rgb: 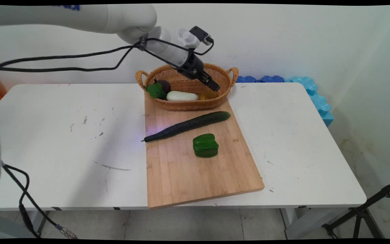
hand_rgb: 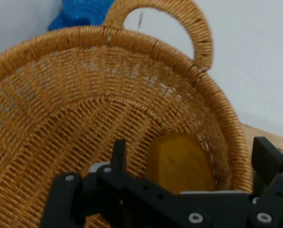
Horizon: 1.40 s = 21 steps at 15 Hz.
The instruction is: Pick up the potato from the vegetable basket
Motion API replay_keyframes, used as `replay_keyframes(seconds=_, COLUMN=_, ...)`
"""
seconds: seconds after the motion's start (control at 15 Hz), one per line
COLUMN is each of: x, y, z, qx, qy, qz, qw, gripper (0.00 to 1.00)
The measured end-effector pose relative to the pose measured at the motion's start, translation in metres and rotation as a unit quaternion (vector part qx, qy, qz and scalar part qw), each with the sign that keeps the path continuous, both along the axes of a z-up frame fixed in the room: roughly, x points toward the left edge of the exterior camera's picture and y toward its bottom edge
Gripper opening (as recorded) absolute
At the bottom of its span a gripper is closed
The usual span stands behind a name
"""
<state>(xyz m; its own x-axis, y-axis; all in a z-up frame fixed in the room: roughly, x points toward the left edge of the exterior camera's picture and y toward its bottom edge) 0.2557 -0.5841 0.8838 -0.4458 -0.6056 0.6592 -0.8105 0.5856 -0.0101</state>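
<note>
One black pincer (rgb: 214, 85) is hanging released inside the wicker basket (rgb: 185, 105), above a yellow-brown piece (hand_rgb: 179, 164).

Its fingers (hand_rgb: 118, 153) are standing wide apart, with the yellow-brown piece lying between them near the basket's right end, not yet touched as far as I can see. Beside it a white vegetable (rgb: 181, 96), a dark round thing (rgb: 164, 85) and a leafy green piece (rgb: 156, 90) are lying. The basket is sitting on the far end of a wooden board (rgb: 188, 183); a cucumber (rgb: 188, 126) and a green pepper (rgb: 205, 145) are resting there too, on the board.

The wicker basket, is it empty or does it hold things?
Not empty. The wicker basket holds a white vegetable, a green one and a yellow piece.
</note>
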Motion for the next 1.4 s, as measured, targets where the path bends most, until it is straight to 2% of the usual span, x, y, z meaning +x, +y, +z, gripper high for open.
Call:
replay_keyframes(seconds=0.33, x=-0.003, y=-0.016, z=-0.014, qx=0.035, qy=0.010, qz=0.041, qw=0.9985, gripper=1.00)
replay_keyframes(seconds=0.67, x=-0.007, y=-0.026, z=-0.021, qx=0.071, qy=0.024, qz=0.073, qw=0.9945, gripper=1.00)
replay_keyframes(seconds=1.4, x=-0.006, y=-0.045, z=-0.024, qx=0.122, qy=0.048, qz=0.101, qw=0.9862, gripper=1.00)
